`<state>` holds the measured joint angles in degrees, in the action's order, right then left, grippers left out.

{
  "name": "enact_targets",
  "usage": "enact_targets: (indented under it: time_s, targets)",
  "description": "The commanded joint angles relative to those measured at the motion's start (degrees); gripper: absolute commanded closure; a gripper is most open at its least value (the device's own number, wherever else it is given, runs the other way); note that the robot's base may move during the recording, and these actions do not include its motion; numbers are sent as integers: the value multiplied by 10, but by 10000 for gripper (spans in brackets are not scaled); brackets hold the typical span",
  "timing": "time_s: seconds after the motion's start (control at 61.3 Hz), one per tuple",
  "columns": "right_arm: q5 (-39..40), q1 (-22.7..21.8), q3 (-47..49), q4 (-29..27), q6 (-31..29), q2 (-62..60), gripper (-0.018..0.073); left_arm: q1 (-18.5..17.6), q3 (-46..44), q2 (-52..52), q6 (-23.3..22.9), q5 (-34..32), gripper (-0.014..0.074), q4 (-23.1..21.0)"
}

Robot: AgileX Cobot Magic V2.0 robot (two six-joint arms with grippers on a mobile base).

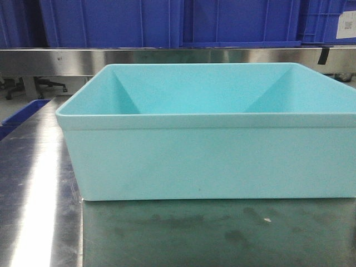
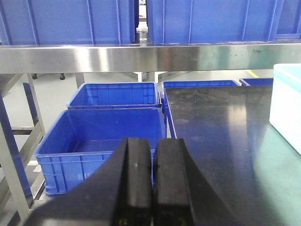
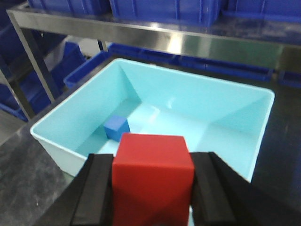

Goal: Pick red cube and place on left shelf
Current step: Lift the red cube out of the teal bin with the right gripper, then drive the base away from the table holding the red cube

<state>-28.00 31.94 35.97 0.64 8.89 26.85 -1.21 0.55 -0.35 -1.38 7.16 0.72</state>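
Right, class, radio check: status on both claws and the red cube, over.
Right claw shut on red cube, by turquoise tub. Left claw shut, empty, facing left shelf. Cube not yet shelved. Small blue cube in tub; no obstruction seen.

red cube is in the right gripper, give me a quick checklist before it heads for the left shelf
1. Grip: ok. The red cube sits squarely between both fingers of the right gripper.
2. Clearance above the turquoise tub: cannot tell. The front view shows no gripper over it.
3. Nothing else picked up: ok. The blue cube lies on the tub floor, apart from the gripper.
4. Left gripper: ok. It is shut and empty.
5. Landing spot on the left shelf: cannot tell. The steel rail and blue crates show, but no clear free spot.
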Motion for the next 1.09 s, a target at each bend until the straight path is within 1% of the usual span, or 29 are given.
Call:
enact_targets:
  time_s: [0.0, 0.441, 1.077]
  targets:
    - [68, 0, 14, 7, -7, -9, 355, -3, 13, -8, 0, -49, 495, -4]
    - [53, 0, 14, 7, -7, -9, 355, -3, 13, -8, 0, -49, 495, -4]
    - [53, 0, 14, 7, -7, -9, 355, -3, 13, -8, 0, -49, 495, -4]
